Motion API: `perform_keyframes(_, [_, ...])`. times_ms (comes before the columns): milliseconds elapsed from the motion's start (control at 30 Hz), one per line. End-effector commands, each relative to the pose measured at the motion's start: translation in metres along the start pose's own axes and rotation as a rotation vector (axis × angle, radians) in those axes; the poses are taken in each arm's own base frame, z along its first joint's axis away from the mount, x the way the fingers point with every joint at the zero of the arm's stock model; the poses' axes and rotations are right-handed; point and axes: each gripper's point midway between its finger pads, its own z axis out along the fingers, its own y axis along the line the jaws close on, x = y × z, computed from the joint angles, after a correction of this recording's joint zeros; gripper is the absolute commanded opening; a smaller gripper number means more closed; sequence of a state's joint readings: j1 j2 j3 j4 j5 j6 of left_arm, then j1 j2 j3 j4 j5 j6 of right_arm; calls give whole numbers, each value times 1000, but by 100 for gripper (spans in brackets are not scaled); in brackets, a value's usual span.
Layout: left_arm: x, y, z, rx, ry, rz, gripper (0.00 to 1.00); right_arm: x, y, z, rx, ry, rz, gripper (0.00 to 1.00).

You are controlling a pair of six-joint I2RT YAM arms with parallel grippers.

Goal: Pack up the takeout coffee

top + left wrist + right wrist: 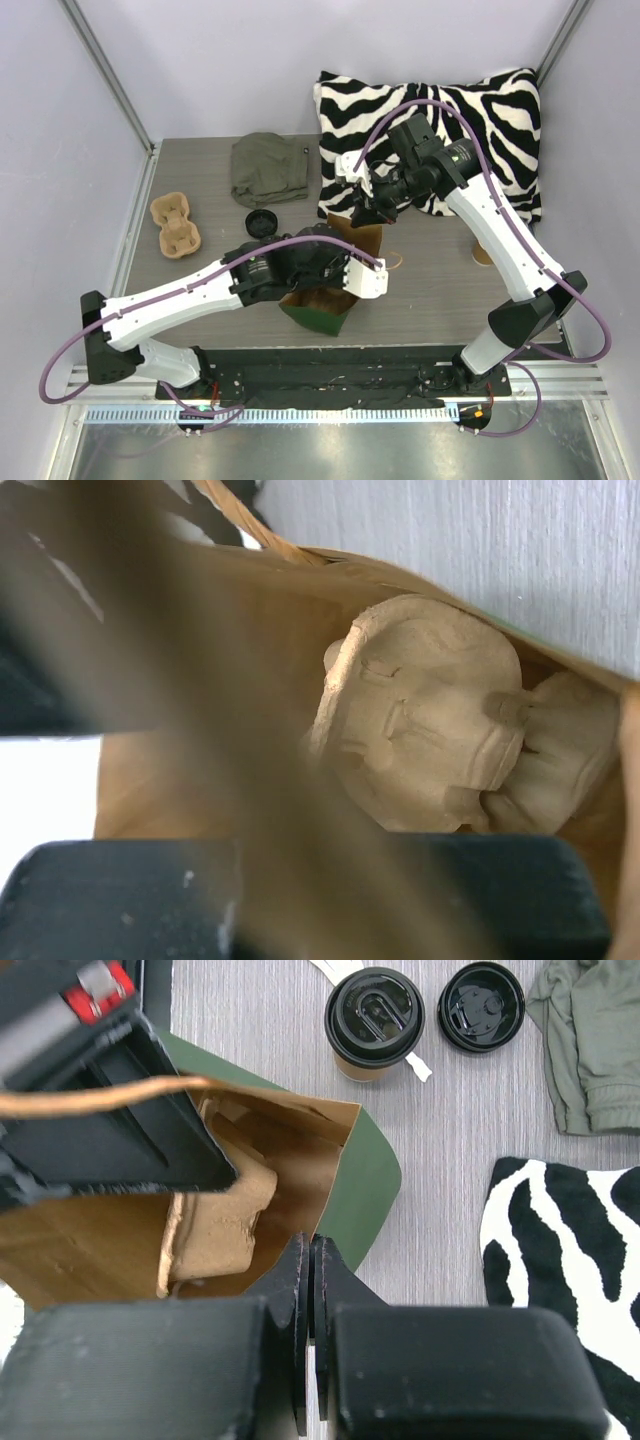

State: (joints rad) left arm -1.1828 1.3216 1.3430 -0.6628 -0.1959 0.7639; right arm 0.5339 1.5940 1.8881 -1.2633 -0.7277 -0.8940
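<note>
The left end effector (200, 1150) holds a cup carrier inside the green bag and the right end effector (312, 1260) clenches the bag (375, 1175) at its rim; the takeout coffee (375, 1020) stands beside it.

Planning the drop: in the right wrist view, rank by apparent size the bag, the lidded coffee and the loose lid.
1. bag: largest, though nearest the camera.
2. lidded coffee and loose lid: look about alike, not ranked.
</note>
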Motion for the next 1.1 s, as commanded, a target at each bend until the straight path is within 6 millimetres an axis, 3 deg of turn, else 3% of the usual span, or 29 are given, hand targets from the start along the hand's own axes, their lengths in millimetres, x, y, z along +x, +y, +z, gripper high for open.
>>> perform_keyframes(0, [0, 2, -4, 20, 37, -79, 0, -19, 3, -12, 31, -37, -73, 1])
perform_keyframes(267, [9, -13, 2, 90, 71, -140, 0, -19, 6, -10, 19, -42, -80, 1])
perform_keyframes(800, [24, -4, 14, 118, 104, -244, 2, -16, 6, -6, 7, -40, -77, 1])
perform_keyframes(1067, [30, -11, 20, 180, 100, -272, 3, -18, 7, -6, -1, -46, -78, 1])
